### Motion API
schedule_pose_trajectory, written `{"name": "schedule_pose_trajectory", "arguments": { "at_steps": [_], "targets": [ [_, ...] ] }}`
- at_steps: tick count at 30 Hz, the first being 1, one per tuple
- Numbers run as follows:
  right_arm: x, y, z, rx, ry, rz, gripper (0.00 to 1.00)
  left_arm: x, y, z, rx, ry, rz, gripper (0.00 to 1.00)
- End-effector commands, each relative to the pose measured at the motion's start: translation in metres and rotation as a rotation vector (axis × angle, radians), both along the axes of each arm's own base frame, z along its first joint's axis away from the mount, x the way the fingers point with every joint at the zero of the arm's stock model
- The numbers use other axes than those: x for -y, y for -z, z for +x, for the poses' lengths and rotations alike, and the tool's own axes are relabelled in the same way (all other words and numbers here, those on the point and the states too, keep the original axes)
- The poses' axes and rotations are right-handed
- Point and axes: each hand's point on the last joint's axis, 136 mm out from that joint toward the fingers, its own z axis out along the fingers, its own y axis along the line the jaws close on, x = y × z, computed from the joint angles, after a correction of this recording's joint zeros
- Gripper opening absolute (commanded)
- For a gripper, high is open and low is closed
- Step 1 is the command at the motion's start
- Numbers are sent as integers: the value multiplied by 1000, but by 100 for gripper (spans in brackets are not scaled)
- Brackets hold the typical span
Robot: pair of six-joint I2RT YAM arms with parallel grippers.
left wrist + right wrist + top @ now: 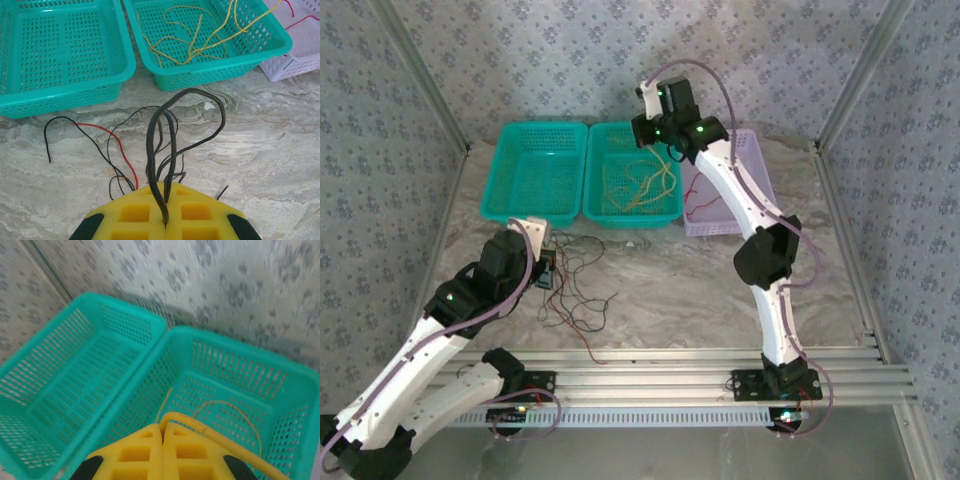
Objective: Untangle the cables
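On the table (265,165), near the left green basket (65,95), the left gripper (165,186) was pinched tight on a black cable (150,145) that looped up from its yellow fingers. More thin black cables (46,142) and a red cable (121,149) lay in a messy heap beside it. Up over the middle basket (220,70), the right gripper (162,427) was squeezed tight on a yellow cable (220,437). Other yellow cables (190,47) lay inside that basket, and red ones (302,20) lay in the pale purple basket (295,67).
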Motion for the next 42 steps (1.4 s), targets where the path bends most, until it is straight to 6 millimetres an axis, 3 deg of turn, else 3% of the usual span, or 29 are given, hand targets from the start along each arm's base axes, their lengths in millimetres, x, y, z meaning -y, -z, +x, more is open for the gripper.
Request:
{"name": "schedule_pose_trajectory", "arguments": {
  "at_steps": [1, 11, 17, 22, 27, 36, 42],
  "targets": [
    [-5, 13, 1, -43, -20, -1, 0, -1, 1, 1, 7, 7, 8, 0],
    [-40, 93, -2, -214, -84, -19, 0, -3, 4, 0, 1, 3, 8, 0],
    [-44, 138, 1, -326, -79, -16, 2, -3, 4, 0, -1, 4, 8, 0],
    [-43, 154, -3, -359, -79, -46, 5, -3, 5, 0, -4, 5, 12, 0],
    [-47, 119, -6, -300, -93, -13, 19, -2, 7, 0, -9, 9, 15, 0],
    [-61, 25, -29, -136, -160, 66, 49, -2, 8, 0, -14, 9, 15, 0],
    [-53, -11, -37, -62, -161, 71, 62, 0, 10, 0, -21, 16, 14, 0]
  ]
}}
